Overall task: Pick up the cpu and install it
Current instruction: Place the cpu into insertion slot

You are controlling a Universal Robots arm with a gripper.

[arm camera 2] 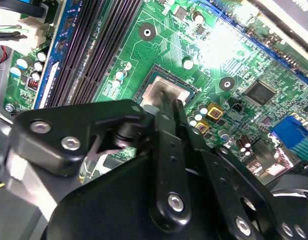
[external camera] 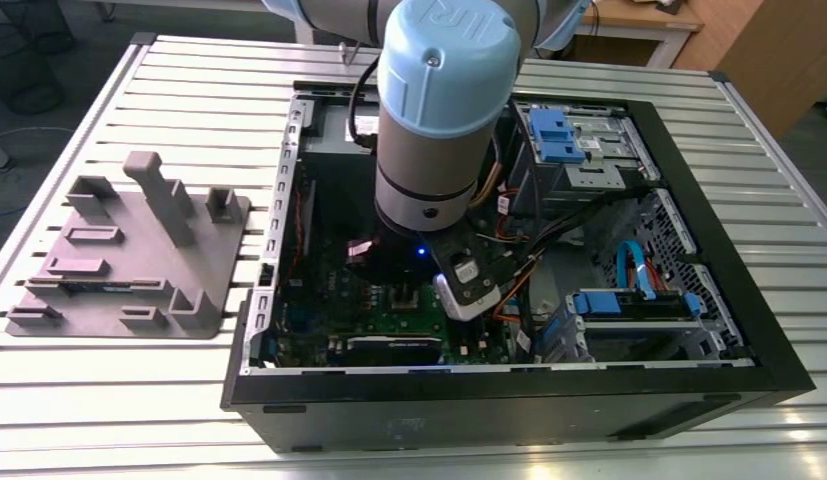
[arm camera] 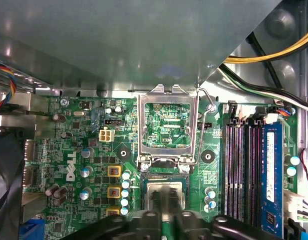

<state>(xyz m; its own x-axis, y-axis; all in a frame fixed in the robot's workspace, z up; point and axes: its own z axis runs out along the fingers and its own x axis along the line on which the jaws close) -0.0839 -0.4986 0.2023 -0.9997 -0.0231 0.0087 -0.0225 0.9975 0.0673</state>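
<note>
Inside the computer case, the cpu sat in the socket beside the raised metal frame, with the gripper directly upon it. The jaws were nearly shut, though I could not tell whether they were still closing. This looked like the seating step, which called for a flat, square fit.

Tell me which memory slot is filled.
The outermost one, farthest from the socket frame: it holds a blue stick; the others are bare.
</note>
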